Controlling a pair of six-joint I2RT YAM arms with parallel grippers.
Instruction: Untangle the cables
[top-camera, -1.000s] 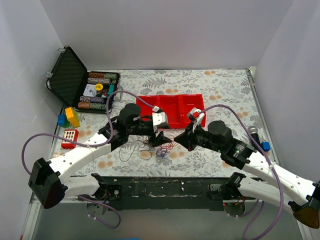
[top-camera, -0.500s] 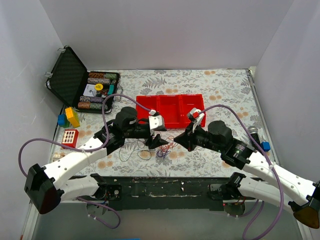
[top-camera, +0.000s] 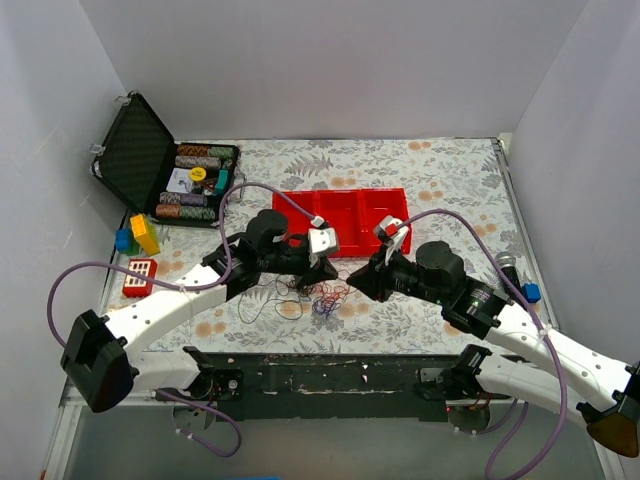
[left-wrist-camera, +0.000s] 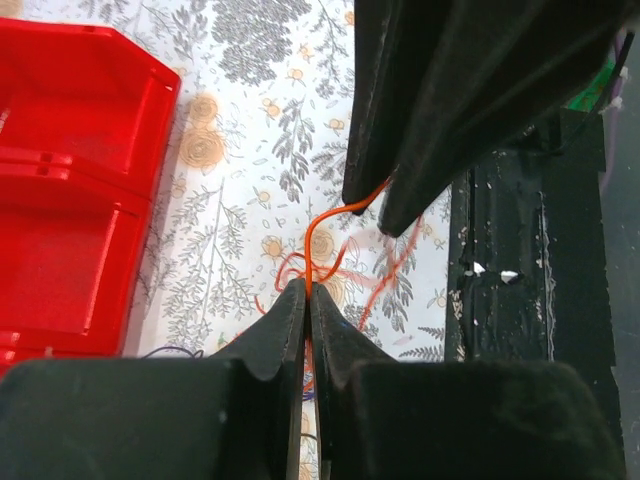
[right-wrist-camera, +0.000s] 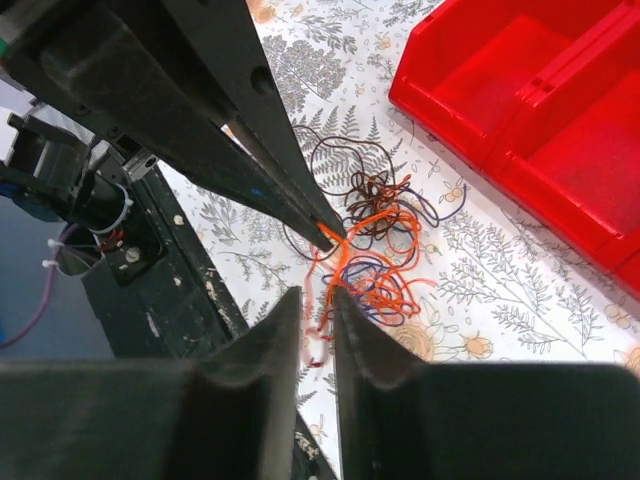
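The cables (top-camera: 318, 296) are a loose clump of thin orange, purple and brown wires (right-wrist-camera: 378, 232) on the floral cloth near the table's front edge. My left gripper (top-camera: 326, 272) is shut on one orange cable (left-wrist-camera: 311, 245), pinched at its tips (left-wrist-camera: 308, 289). That strand arches up to the fingers (left-wrist-camera: 365, 150) of my right gripper (top-camera: 358, 281). The right gripper (right-wrist-camera: 318, 296) stands slightly open, with a blurred orange strand hanging loose between its pads. The two grippers' tips are almost touching above the clump.
A red compartment tray (top-camera: 345, 218) lies just behind the clump. An open black case of poker chips (top-camera: 170, 172) sits at the back left, with toy blocks (top-camera: 140, 270) in front of it. The black base bar (top-camera: 330, 370) runs along the near edge.
My left gripper has moved down a little and shut on the orange cable. My right gripper, shut before, has parted its fingers and the strand in it now blurs loose.
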